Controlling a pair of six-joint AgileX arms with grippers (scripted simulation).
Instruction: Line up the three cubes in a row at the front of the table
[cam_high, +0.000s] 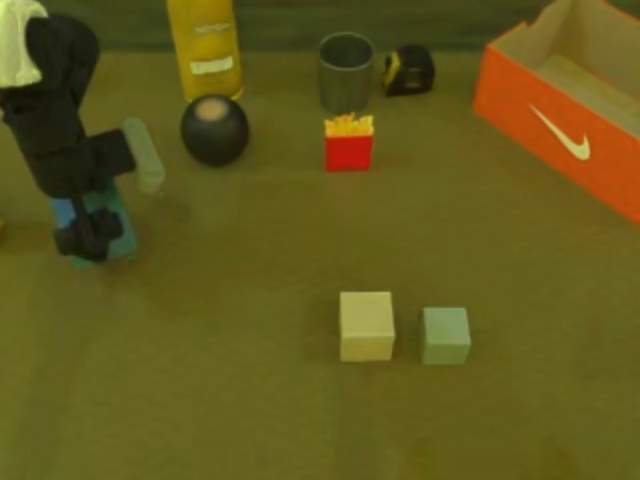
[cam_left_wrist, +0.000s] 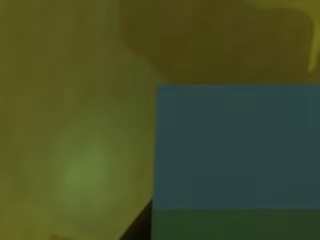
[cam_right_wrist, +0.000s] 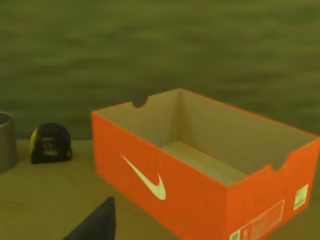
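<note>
A: Tabletop (cam_high: 300, 420) condition?
B: Olive-brown. White cube (cam_high: 366, 325) and grey-blue cube (cam_high: 445, 335) lower centre, just beside each other.
A: Left tool (cam_high: 92, 232)?
B: Left edge, over blue cube (cam_high: 110, 215); grip state cannot be told

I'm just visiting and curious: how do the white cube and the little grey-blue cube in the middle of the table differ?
The white cube is the bigger of the two; the grey-blue cube is clearly smaller. The white cube is pale cream, the grey-blue cube a muted bluish grey. The white cube sits to the left, the grey-blue cube to its right with a narrow gap between them. Both are plain cubes resting flat on the table, untouched.
</note>
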